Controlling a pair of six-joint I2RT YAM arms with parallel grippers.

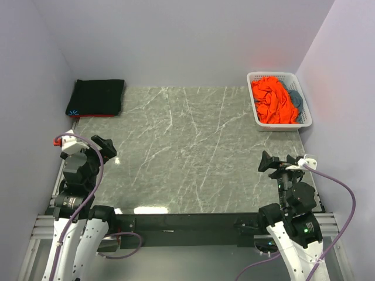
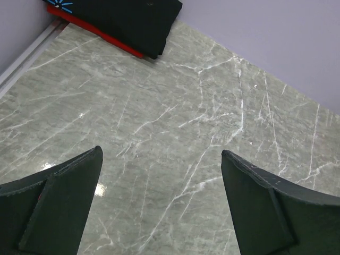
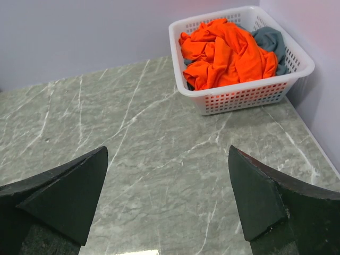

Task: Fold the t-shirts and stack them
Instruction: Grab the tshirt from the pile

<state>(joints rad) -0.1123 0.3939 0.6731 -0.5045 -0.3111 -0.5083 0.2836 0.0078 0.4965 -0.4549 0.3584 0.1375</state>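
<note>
Black shirt [image 1: 96,96]: folded, far left corner of table [image 1: 187,146].
Orange shirt [image 1: 270,100], blue-grey shirt [image 1: 296,98]: crumpled in basket [image 1: 280,124], far right; folding and stacking left.
Left claw [image 2: 160,151], right claw [image 3: 168,149]: released, empty.

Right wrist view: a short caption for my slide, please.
Open right gripper faces white basket holding orange t-shirt and blue-grey t-shirt.

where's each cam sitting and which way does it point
Top external: above and behind the bases, looking down on the table; left arm and right arm at bottom.
Left wrist: on the left arm, facing the far-left folded black t-shirt; open left claw at bottom.
Right wrist: on the right arm, facing the far-right basket of t-shirts; open right claw at bottom.
Shared: top and right wrist both show the basket.
</note>
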